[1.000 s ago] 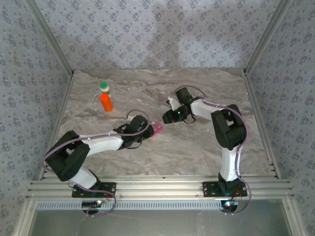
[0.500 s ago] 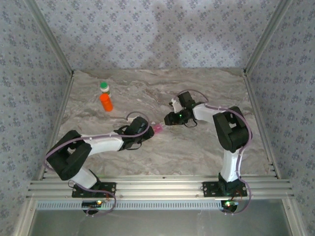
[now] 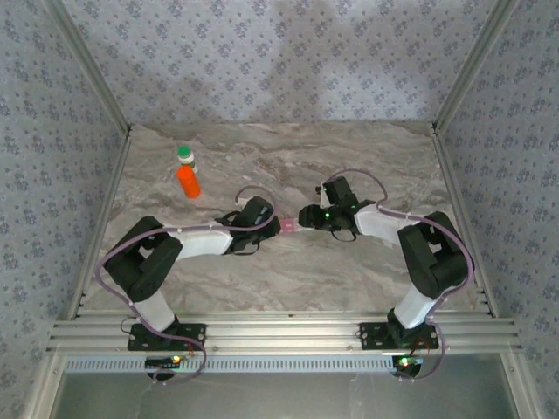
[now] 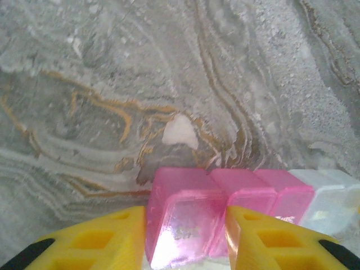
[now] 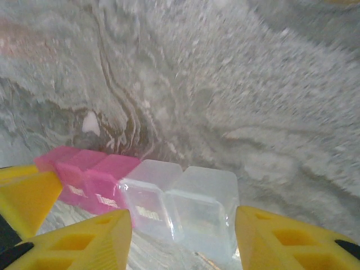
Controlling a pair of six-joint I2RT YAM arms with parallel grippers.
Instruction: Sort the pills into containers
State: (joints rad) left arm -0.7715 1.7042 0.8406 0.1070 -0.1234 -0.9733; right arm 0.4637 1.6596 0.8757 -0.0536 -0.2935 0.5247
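At the middle of the table [image 3: 288,166], the left gripper [image 4: 185,241] clamps the box [image 4: 247,194] by its pink end. The right gripper [image 5: 183,236] straddles its clear end; I can't tell if it pinches.

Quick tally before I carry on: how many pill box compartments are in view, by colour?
Pill box compartments in view:
Pink compartments: 3
Clear compartments: 2
Total: 5
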